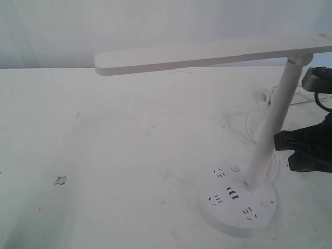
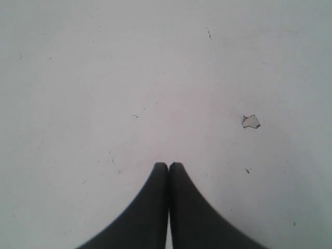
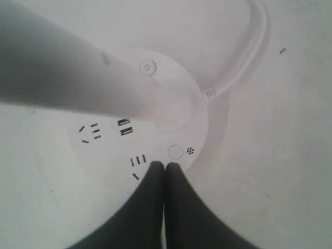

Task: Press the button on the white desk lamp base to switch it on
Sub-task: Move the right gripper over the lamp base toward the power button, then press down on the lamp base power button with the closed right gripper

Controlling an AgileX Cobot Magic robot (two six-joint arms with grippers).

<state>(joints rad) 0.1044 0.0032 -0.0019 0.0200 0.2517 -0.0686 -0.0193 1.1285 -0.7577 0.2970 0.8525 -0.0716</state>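
Note:
The white desk lamp base [image 1: 223,210] [image 3: 104,155] is a round disc with dark socket slots and USB ports. Its slanted pole [image 1: 274,116] [image 3: 62,78] carries a long flat head [image 1: 207,54]. The button [image 3: 175,152] [image 1: 266,203] is a plain ringed circle beside a tiny dark dot. A second button [image 3: 148,67] [image 1: 236,168] bears a dark centre mark. My right gripper [image 3: 165,165] [image 1: 282,145] is shut and empty, its tips over the base rim just short of the button. My left gripper [image 2: 168,165] is shut over bare table, away from the lamp and outside the exterior view.
A white power cable [image 3: 249,52] [image 1: 254,119] loops from the base across the table behind the pole. A small grey chip [image 2: 250,121] [image 1: 60,180] lies on the white tabletop at the left. A dark arm part [image 1: 317,80] shows at the right edge.

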